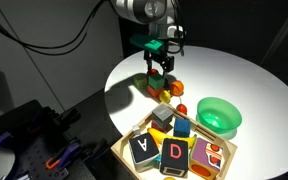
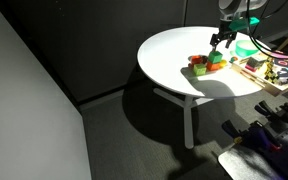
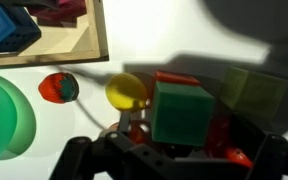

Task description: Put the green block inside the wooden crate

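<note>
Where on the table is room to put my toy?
Bare patches: the wide white table stretch between its rim and the block pile, and the strip between the green bowl and the rim. Crowded: the wooden crate and under the gripper.

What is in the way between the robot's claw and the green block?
Nothing visible. The open gripper hangs right over the green block, with only air between. A yellow ball and red pieces sit close beside the block, so the fingers might bump them. The wooden crate lies beyond the ball.
</note>
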Tool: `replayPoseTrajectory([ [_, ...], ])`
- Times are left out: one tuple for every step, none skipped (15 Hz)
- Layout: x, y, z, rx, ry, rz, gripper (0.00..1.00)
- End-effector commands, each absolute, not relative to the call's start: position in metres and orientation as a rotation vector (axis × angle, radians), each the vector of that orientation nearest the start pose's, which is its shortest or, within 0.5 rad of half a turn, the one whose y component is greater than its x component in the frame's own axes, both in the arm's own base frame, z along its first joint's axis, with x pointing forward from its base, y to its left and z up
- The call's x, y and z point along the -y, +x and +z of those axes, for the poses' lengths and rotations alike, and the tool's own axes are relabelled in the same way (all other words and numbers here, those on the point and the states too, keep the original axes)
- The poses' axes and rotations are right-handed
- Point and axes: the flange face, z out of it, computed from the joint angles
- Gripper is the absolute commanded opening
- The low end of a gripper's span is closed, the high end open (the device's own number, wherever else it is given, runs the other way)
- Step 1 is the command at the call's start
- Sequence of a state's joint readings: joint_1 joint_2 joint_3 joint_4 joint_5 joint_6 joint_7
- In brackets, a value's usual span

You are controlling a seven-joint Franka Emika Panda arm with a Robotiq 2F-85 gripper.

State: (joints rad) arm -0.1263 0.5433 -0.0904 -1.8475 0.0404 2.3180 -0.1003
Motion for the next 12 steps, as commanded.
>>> replayPoseTrajectory([
  [0.136,0.63,0.217,-0.167,-3.138,0.062,1.0],
  [0.136,0.63,0.214,-0.163,-3.14,0.057,1.0],
  [0.135,0.631,0.211,-0.158,-3.141,0.052,1.0],
  [0.135,0.632,0.208,-0.154,-3.143,0.051,1.0],
  [0.134,0.632,0.205,-0.148,-3.143,0.053,1.0],
  [0.133,0.632,0.202,-0.14,-3.145,0.058,1.0],
  [0.132,0.632,0.198,-0.135,-3.145,0.064,1.0],
  [0.132,0.632,0.196,-0.132,-3.145,0.07,1.0],
  [0.132,0.632,0.193,-0.131,-3.145,0.076,1.0],
  [0.133,0.632,0.191,-0.132,-3.146,0.083,0.75],
  [0.134,0.632,0.189,-0.133,-3.148,0.087,0.72],
  [0.134,0.632,0.188,-0.134,-3.149,0.088,0.66],
])
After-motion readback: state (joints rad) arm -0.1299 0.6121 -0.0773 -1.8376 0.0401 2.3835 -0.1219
